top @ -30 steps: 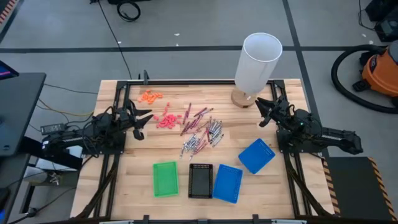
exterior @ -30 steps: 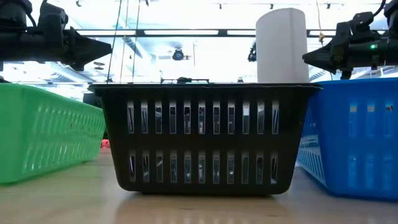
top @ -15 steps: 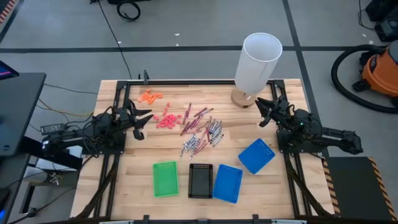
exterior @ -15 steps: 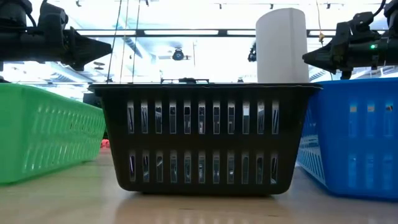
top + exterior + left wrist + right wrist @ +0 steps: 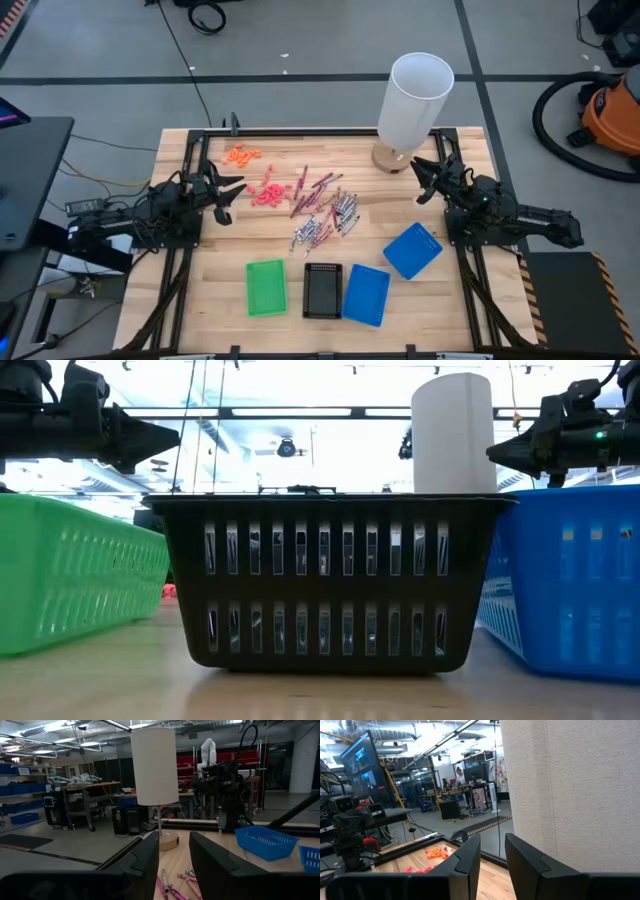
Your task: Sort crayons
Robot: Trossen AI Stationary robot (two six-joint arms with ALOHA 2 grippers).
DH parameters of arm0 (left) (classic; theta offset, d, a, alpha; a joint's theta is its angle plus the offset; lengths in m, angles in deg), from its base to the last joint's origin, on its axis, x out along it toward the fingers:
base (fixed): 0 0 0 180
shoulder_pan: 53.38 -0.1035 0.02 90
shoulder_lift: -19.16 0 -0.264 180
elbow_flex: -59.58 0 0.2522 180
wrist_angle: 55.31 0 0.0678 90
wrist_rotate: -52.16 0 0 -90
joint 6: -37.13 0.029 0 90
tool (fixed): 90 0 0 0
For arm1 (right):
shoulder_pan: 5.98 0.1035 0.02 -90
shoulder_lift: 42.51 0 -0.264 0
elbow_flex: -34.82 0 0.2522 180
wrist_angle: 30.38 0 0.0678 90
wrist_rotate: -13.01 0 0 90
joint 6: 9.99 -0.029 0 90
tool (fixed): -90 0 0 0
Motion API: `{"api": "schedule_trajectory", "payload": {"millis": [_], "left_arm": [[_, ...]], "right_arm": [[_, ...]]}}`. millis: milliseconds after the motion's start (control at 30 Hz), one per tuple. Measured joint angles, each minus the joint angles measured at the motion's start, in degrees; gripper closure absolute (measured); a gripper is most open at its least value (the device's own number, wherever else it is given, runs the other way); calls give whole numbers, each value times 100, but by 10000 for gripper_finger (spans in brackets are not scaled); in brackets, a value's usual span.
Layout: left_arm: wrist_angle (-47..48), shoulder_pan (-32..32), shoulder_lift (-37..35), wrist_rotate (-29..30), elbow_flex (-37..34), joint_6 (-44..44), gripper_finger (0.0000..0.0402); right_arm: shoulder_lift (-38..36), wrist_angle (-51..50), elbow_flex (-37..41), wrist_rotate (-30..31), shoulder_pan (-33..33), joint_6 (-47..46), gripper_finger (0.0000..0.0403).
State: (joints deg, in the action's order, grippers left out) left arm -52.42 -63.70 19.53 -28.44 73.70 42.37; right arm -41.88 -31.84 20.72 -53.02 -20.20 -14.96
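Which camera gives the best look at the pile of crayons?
The high view: it shows the whole scatter of crayons mid-table. The left wrist view catches only a few pink ones near its claw. The low view's baskets hide them; the right wrist view misses them.

White cylinder [image 5: 417,98] at the table's far edge; orange vacuum [image 5: 612,112] on the floor

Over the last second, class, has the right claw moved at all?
No. In the high view the right claw sits at the same spot beside the lamp's wooden base, and in the low view its place against the white shade is unchanged.
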Motion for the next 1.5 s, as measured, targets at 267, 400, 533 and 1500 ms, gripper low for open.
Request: {"api": "schedule_trajectory", "payload": {"millis": [267, 400, 533, 1500], "left_arm": [[0, -1, 0, 0, 0, 0, 285], [1, 2, 0, -1, 0, 0, 285], [1, 0, 1, 1, 0, 0, 285], [-304, -1, 0, -286, 0, -930, 285]], "right_arm": [[1, 1, 0, 0, -2, 1, 304], [0, 0, -1, 0, 0, -1, 304], [-1, 1, 0, 0, 0, 1, 304], [1, 869, -2, -56, -2, -1071, 304]]}}
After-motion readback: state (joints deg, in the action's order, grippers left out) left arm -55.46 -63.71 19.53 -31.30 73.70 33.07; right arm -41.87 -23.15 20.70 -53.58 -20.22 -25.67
